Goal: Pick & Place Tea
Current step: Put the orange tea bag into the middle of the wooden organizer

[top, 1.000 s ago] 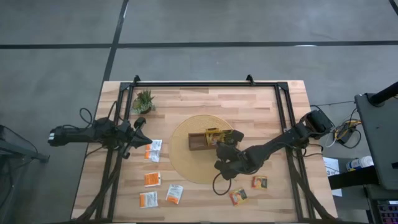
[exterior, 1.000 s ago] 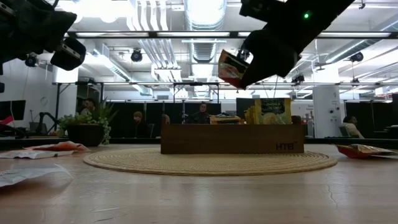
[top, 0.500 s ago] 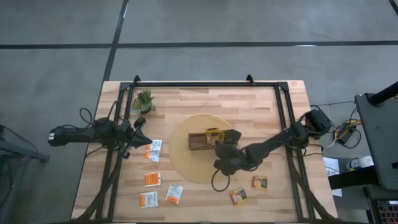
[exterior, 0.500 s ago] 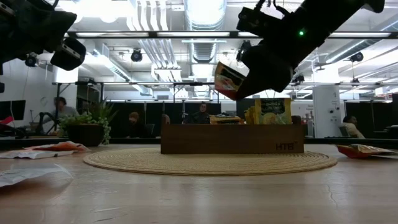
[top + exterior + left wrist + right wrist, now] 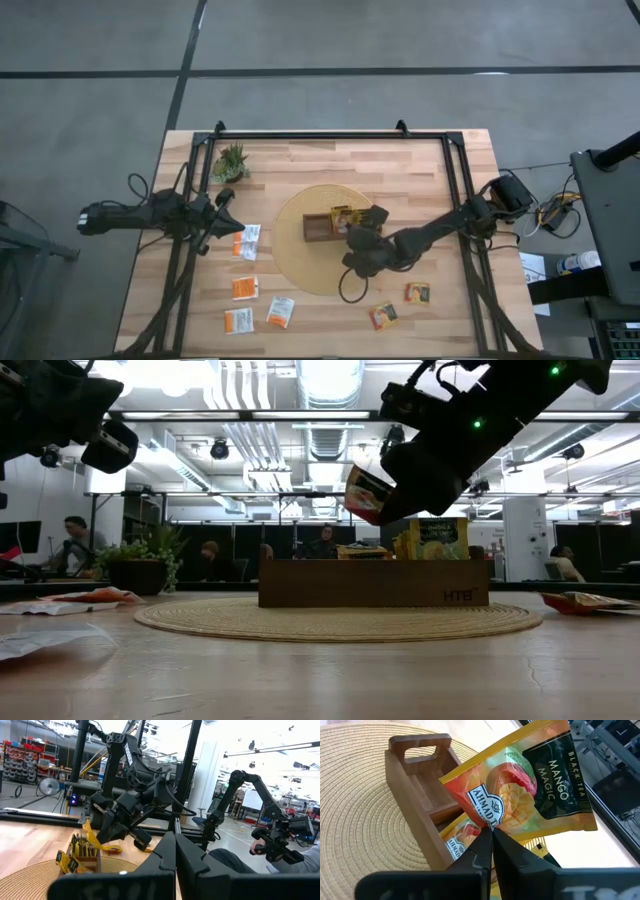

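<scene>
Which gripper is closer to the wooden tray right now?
Right. The right gripper hangs over the wooden tray, shut on a tea sachet. The left gripper waits near the table's left edge.

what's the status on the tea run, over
Right pincer shut on mango tea sachet, hanging over wooden tray on the round mat. Left pincer shut, empty, parked at table's left edge. Nothing blocking the tray.

A robotics lab in a large open industrial hall: exposed ceiling ducts (image 5: 320, 435) and strip lights, seated people (image 5: 322, 544) at distant desks, another robot arm (image 5: 250, 795), stocked shelving (image 5: 22, 757).
</scene>
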Available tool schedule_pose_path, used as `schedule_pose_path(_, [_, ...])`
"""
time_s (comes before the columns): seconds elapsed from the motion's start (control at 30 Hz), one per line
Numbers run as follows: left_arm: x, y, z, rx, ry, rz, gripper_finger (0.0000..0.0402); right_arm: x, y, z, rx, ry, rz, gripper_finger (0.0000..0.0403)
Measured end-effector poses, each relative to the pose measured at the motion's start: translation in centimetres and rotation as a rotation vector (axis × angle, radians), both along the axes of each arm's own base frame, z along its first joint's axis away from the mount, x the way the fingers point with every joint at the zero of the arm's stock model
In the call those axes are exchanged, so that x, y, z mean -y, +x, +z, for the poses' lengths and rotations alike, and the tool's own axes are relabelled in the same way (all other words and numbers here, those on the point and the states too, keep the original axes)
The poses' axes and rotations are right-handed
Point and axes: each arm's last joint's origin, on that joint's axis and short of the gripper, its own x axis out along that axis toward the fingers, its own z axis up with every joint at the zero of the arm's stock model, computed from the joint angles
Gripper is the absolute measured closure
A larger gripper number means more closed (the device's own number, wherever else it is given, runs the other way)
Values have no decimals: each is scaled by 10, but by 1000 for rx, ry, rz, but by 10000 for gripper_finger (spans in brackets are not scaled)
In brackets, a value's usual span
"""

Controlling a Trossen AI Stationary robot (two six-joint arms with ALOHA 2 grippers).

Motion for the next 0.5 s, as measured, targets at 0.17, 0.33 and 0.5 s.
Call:
schedule_pose_path(0.17, [0, 0, 0, -1, 0, 1, 402, 0, 1, 0, 20, 7, -2, 394])
schedule_pose_path(0.33, [0, 0, 0, 0, 0, 0, 402, 0, 3, -4, 14, -3, 3, 394])
schedule_pose_path(0.5, [0, 0, 0, 0, 0, 0, 402, 3, 7, -14, -22, -24, 4, 394])
